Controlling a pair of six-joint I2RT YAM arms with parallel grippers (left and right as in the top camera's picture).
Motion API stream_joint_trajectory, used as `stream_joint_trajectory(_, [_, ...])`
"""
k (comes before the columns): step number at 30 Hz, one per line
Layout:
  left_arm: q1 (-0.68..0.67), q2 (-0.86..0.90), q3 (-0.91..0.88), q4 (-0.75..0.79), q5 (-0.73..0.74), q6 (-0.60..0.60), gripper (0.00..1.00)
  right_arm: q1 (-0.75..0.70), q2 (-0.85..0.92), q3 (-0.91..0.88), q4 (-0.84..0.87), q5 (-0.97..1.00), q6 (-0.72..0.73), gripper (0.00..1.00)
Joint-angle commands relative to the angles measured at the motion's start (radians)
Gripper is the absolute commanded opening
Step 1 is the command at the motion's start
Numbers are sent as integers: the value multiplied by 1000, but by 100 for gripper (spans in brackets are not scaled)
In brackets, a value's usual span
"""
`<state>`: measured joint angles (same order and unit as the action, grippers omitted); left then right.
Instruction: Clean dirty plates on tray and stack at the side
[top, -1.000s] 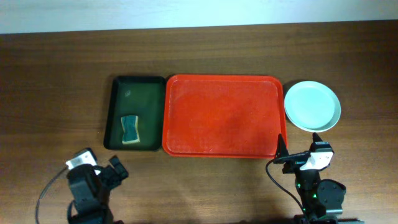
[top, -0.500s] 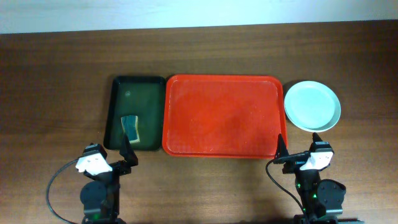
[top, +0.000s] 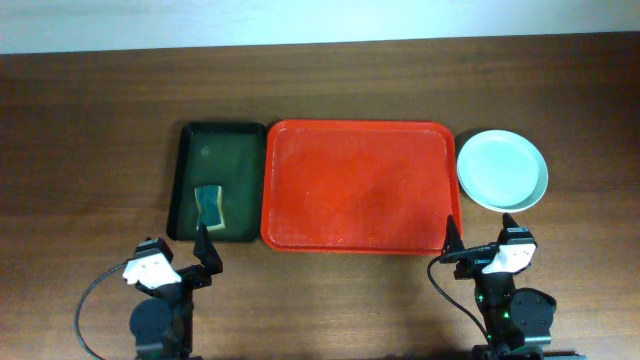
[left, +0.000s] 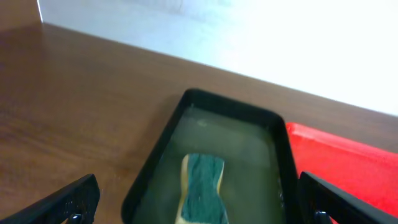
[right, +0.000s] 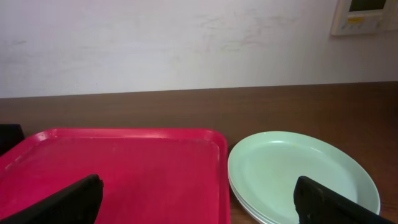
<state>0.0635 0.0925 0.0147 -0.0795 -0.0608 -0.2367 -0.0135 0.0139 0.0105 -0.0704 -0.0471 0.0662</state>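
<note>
The red tray (top: 355, 186) lies bare in the middle of the table; it also shows in the right wrist view (right: 118, 171). The plates (top: 502, 169) sit stacked on the table just right of the tray, a pale blue-green one on top; the stack shows in the right wrist view (right: 301, 177). My left gripper (top: 203, 258) is open and empty at the near edge, below the dark green tray. My right gripper (top: 455, 245) is open and empty at the near edge, below the red tray's right corner.
A dark green tray (top: 215, 180) stands left of the red tray with a green and yellow sponge (top: 208, 206) lying in it; both show in the left wrist view (left: 202, 193). A white wall runs along the table's far edge.
My left arm has risen a little and turned toward the green tray and now faces it squarely. The right arm has not moved.
</note>
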Motion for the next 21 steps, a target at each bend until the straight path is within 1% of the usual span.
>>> stream_joint_trajectory(1, [-8,-78,-6,0,-7,2,99,-6,-8,-5,-5,-9,-6,99])
stream_joint_trajectory(3, [-31,-88,-6,-1,-7,40,100,-6,-8,-5,-5,-9,-6,99])
stream_joint_trajectory(8, [-74,-88,-6,-1,-7,61,99,-6,-8,-5,-5,-9,-6,99])
stream_joint_trajectory(12, [-101,-88,-6,-1,-3,169,99,-6,-8,-5,-5,-9,-6,99])
stream_joint_trajectory(21, [-103,-87,-6,0,-4,175,99,-6,-8,-5,-5,-9,-6,99])
